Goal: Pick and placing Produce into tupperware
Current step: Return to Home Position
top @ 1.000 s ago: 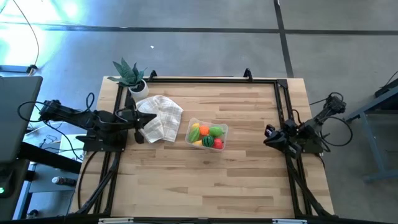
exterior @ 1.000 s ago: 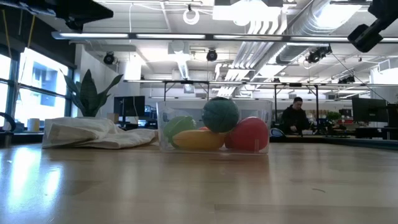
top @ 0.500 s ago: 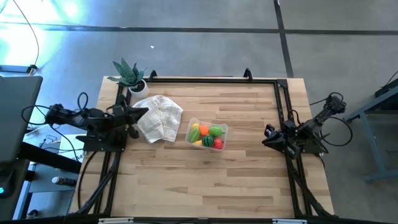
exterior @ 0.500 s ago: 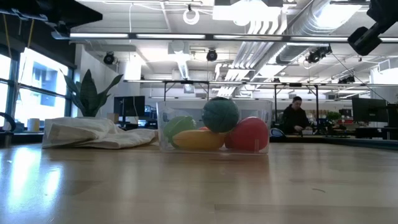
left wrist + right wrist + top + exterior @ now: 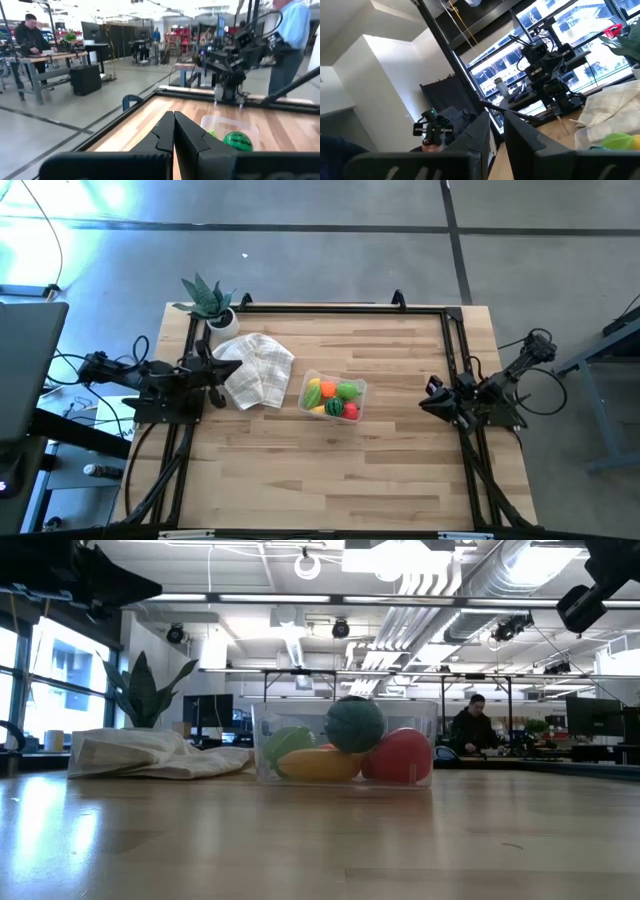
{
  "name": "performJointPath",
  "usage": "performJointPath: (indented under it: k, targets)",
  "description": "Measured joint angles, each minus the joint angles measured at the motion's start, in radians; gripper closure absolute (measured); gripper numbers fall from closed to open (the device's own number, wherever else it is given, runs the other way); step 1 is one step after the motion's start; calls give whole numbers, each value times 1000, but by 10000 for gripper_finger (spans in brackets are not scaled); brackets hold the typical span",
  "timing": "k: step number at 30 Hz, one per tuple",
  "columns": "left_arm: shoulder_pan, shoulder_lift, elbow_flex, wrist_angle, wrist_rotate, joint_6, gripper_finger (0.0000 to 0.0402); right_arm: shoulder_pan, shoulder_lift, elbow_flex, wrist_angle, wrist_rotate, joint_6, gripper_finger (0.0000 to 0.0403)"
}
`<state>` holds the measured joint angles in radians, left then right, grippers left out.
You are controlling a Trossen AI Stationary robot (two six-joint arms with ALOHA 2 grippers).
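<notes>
Table of pale wood planks (image 5: 330,460) inside a black frame. The tupperware (image 5: 357,386) sits near the middle of the table, a little toward the right arm's side, upright and lidless. Inside it are toy fruit packed touching: an orange-yellow piece (image 5: 314,393), a light green piece (image 5: 347,391), a dark green striped watermelon (image 5: 333,408) and a red piece (image 5: 351,412). In the low view the watermelon (image 5: 354,725) rides on top, above the yellow piece (image 5: 318,763) and the red one (image 5: 400,756). A crumpled white cloth (image 5: 255,370) lies just beside the container on the left arm's side, and a small potted plant (image 5: 208,302) stands at the far left corner. The left gripper (image 5: 231,367) hangs at the cloth's left edge, well apart from the container; in its wrist view the fingers (image 5: 186,134) are pressed together with nothing between them. The right gripper (image 5: 427,396) sits at the right edge of the table, well apart from the container; its fingers (image 5: 519,132) show a narrow slit between them and hold nothing. A person (image 5: 472,727) stands at a table in the room behind.
</notes>
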<state>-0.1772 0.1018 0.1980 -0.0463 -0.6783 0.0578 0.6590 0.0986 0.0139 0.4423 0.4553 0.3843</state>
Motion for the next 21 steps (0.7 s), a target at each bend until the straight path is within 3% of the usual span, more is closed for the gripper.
performJointPath:
  k: [6, 16, 21]
  targets:
    - [0, -24, -71, 97, 49, 14, 401, 0, 0, 0, -7, 17, 0, 357]
    - [0, -24, -159, 97, 140, 17, 401, 0, 0, 1, -117, 107, 0, 357]
    - [0, -24, -174, 89, 140, 24, 401, 0, 0, 1, -188, 182, -105, 357]
